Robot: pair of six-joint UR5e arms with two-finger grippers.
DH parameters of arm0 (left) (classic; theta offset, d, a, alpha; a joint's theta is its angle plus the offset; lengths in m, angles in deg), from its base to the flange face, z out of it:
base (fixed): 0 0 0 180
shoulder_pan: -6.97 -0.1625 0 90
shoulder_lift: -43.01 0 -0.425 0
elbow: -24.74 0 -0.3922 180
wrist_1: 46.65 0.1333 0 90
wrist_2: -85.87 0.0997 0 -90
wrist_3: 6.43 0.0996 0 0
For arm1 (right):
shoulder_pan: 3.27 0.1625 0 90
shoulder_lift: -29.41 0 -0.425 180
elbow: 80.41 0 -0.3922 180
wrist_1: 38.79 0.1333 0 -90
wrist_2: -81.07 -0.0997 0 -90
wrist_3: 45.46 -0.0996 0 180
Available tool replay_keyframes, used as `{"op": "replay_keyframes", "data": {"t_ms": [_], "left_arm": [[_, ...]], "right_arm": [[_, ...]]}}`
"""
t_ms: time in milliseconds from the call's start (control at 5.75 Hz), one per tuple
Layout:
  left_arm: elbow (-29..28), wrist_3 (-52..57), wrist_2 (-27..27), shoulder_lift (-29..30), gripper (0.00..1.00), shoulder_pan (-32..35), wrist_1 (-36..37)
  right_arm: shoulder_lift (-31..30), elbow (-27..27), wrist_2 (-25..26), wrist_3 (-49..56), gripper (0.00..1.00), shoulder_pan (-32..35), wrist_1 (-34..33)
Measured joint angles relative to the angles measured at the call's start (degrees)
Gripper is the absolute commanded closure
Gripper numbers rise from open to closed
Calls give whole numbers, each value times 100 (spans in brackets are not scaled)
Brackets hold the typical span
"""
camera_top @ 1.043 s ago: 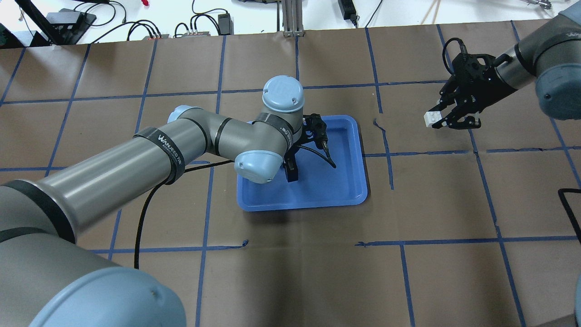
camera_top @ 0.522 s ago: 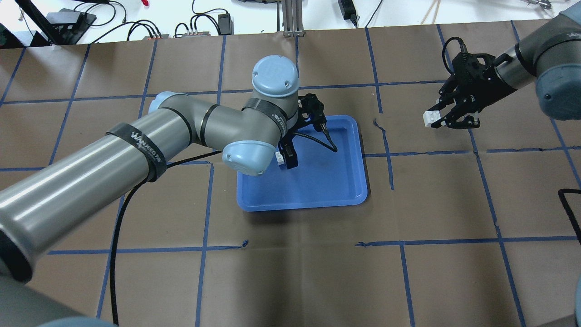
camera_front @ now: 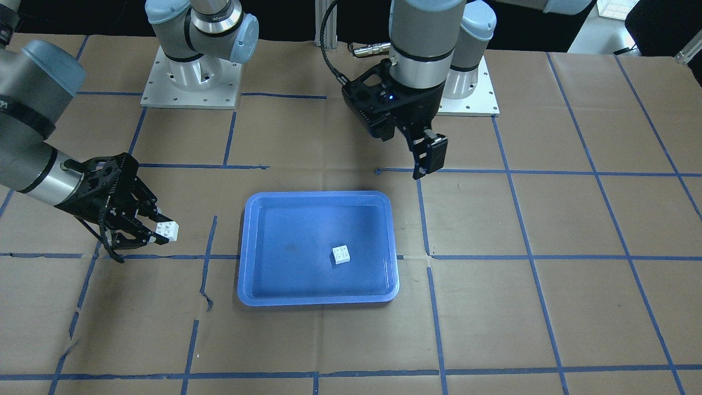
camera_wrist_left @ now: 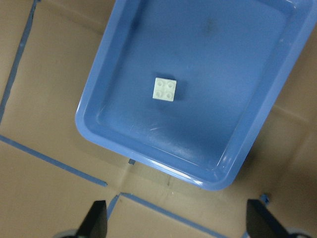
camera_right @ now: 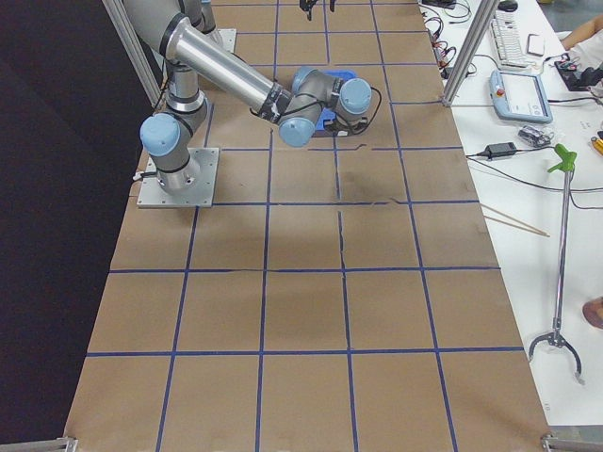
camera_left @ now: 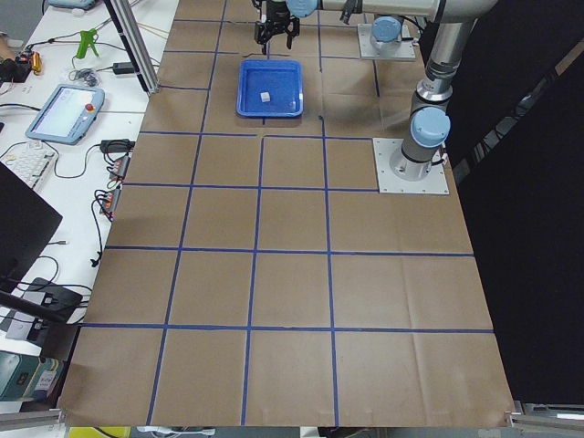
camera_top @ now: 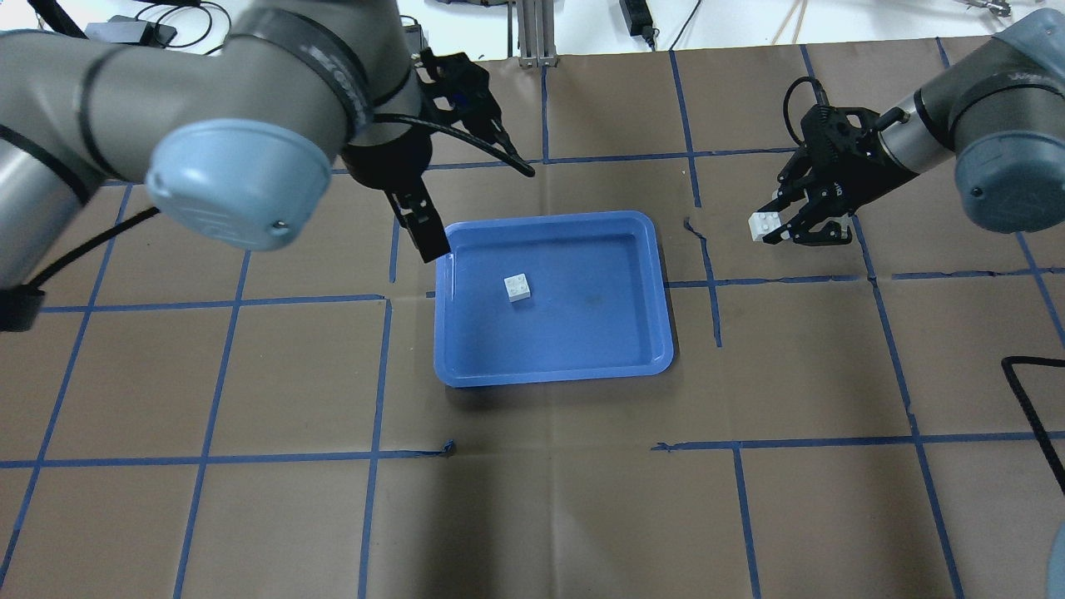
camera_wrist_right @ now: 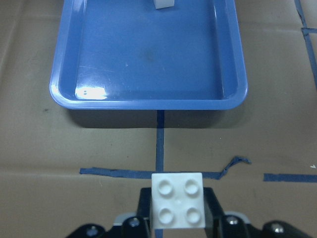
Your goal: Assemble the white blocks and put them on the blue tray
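L gripper [camera_wrist_left: 177, 219] hung spread & empty, overhead upper left by tray [camera_top: 582, 320], one block [camera_top: 517, 287] studs-up mid-tray as base, while R gripper [camera_top: 772, 223] at right clamped 2nd block [camera_wrist_right: 177, 199] studs-up, prob. for stacking.

There are two white blocks [camera_top: 517, 287] in total. There is only one blue tray [camera_top: 582, 341].

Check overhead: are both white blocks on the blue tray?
No, one white block lies on the blue tray; the right gripper holds the second block off it.
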Motion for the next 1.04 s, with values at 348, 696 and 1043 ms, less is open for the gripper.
{"op": "replay_keyframes", "data": {"t_ms": [348, 696, 1043], "left_arm": [[-154, -62, -6, -480, 1, -692, -670], [-17, -886, -56, -375, 1, -918, -632], [-12, -3387, -64, -376, 1, -1088, -519]], "right_arm": [[35, -91, -161, -812, 81, 667, -499], [264, -223, -275, -2092, 80, 1495, -1624], [763, -257, -259, -3128, 80, 2204, -2845]]}}
